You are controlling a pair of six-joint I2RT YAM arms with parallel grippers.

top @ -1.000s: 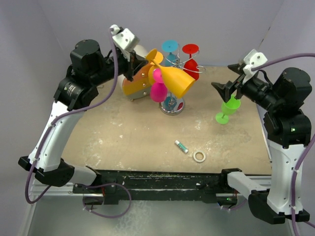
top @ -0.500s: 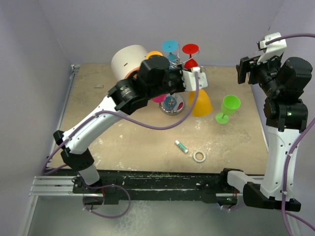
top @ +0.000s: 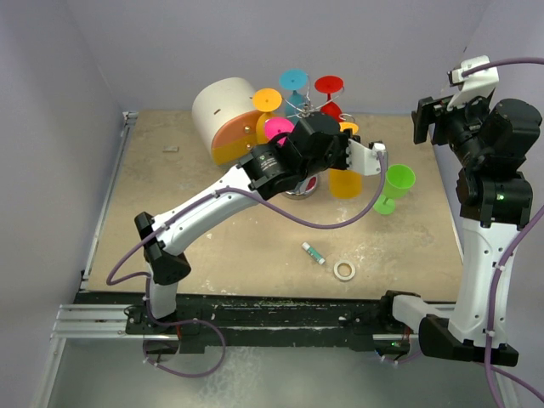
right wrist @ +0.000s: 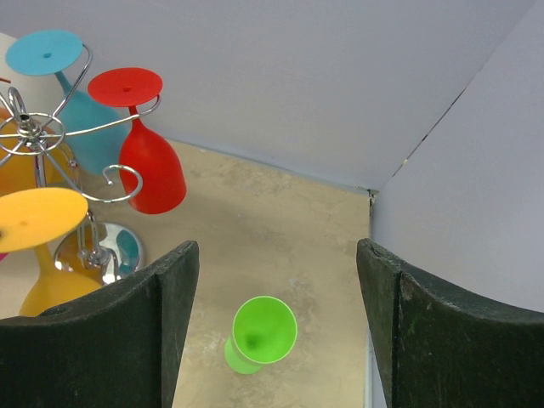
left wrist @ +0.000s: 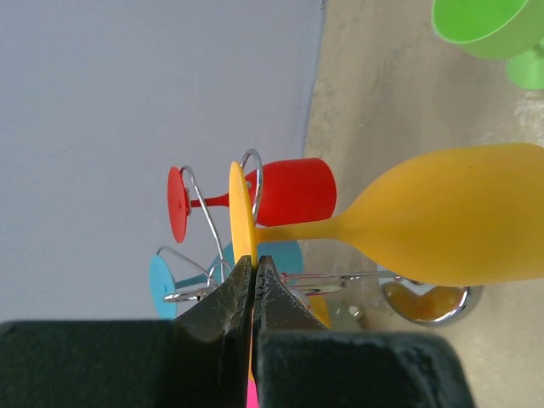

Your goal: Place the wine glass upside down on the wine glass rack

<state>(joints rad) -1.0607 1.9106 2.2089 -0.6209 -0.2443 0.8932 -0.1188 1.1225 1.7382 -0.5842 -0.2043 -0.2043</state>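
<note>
**Four glasses hang, and a fifth is nearly up**

Four plastic glasses look hung already on the silver wire wine glass rack (right wrist: 106, 246) with the round shiny foot: a blue glass (right wrist: 85, 127), a red glass (right wrist: 151, 170), a pink glass (top: 279, 129) and an orange glass (top: 267, 99).

The left arm reaches across the sandy desk (top: 212, 229) to the rack. Its jaws are pinched tight on the edge of the flat round foot of the yellow plastic wine glass (left wrist: 442, 225). That glass is upside down, cup at the bottom, right beside the rack's curly arms. The pictures do not show whether its thin stem sits inside a curl yet.

The right jaws are wide apart and hold nothing. They hang high over the back right corner of the desk.

So the turning over looks done. What seems left is to slide the stem into a curl and let go. A green plastic wine glass (top: 393, 185) stands right way up on the desk, near the rack.
</note>
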